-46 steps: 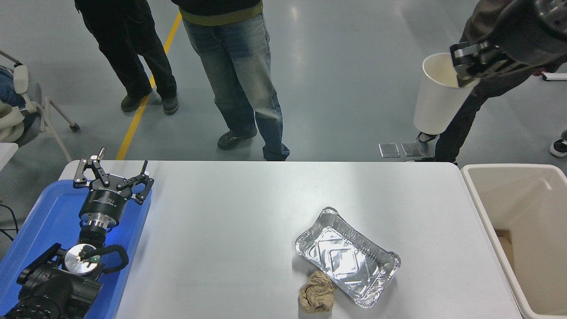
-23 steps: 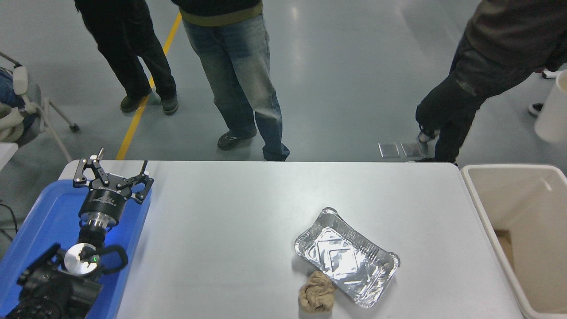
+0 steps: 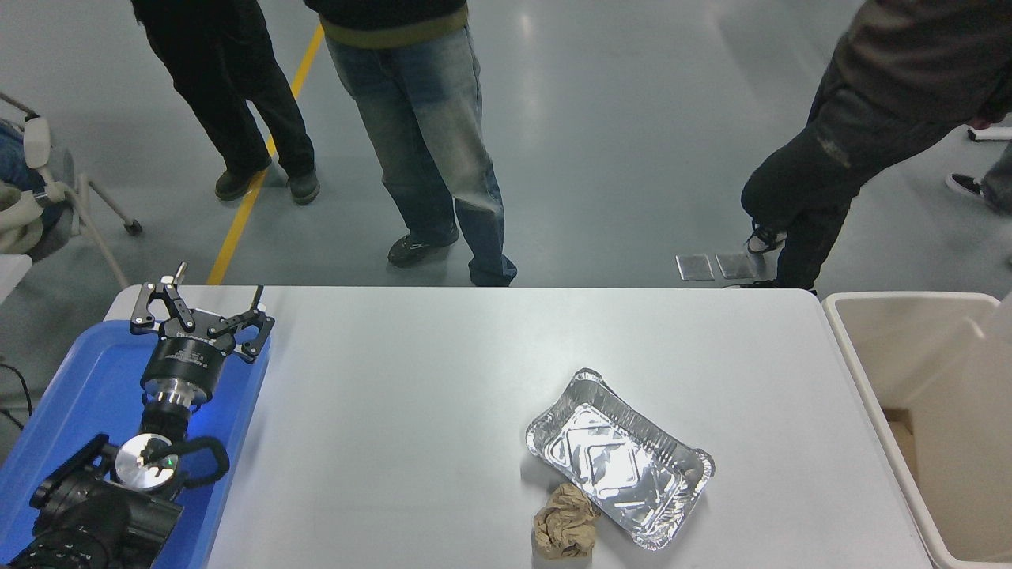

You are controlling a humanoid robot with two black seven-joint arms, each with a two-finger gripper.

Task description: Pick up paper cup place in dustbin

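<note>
The beige dustbin (image 3: 909, 298) stands off the table's right end, cut by the picture's edge. A narrow white sliver (image 3: 1002, 314) at the right edge, over the bin's far corner, looks like the side of the paper cup; most of it lies outside the picture. The right arm and its gripper are out of view. My left gripper (image 3: 207, 304) is parked at the lower left over the blue tray (image 3: 87, 371), open, with nothing between its fingers.
A silver foil tray (image 3: 621, 458) lies on the white table (image 3: 411, 379) right of centre, with a crumpled brown paper ball (image 3: 565, 531) at its near corner. Three people stand on the floor beyond the far edge, one close to the bin.
The right gripper held the white cup high at the upper right, then swung right and out of the picture. The cup was lowered from mid-height at the right edge to just over the bin.
</note>
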